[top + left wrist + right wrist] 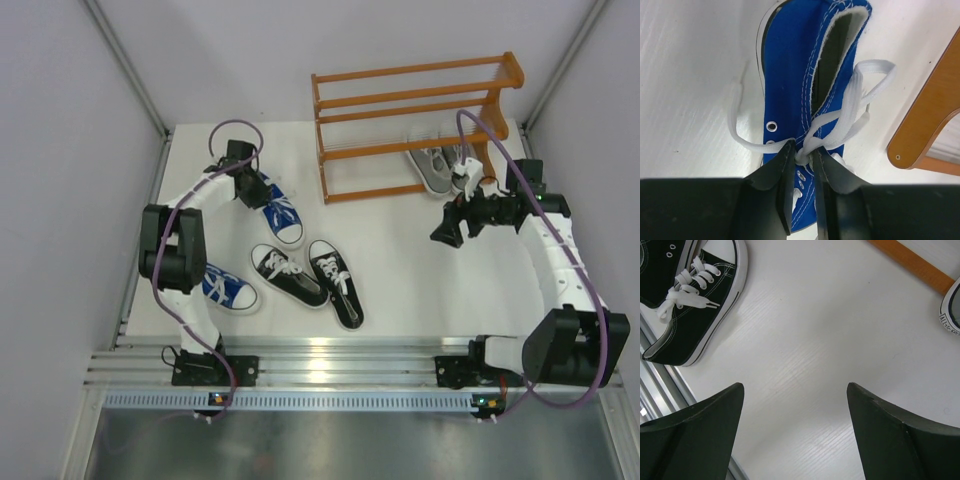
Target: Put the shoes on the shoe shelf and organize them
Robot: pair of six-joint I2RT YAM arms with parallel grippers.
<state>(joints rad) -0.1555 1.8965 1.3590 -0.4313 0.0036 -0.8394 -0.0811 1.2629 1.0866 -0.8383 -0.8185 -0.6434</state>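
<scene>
— Left hand (802, 150), condition?
— Nearly closed, pinching the laced edge of a blue canvas sneaker (790, 60) that lay on the white table (690, 75), near the left end of the orange-brown wooden shoe shelf (415, 95).
— Right hand (795, 390)?
— Spread wide, holding nothing, above the table; a black canvas sneaker (695, 300) lay nearby.

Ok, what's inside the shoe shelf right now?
Two grey sneakers sit low at the right end of the shoe shelf, toes toward the arms. Its rails and the right arm's cable cover parts of them, so which tier holds them is unclear.
</scene>
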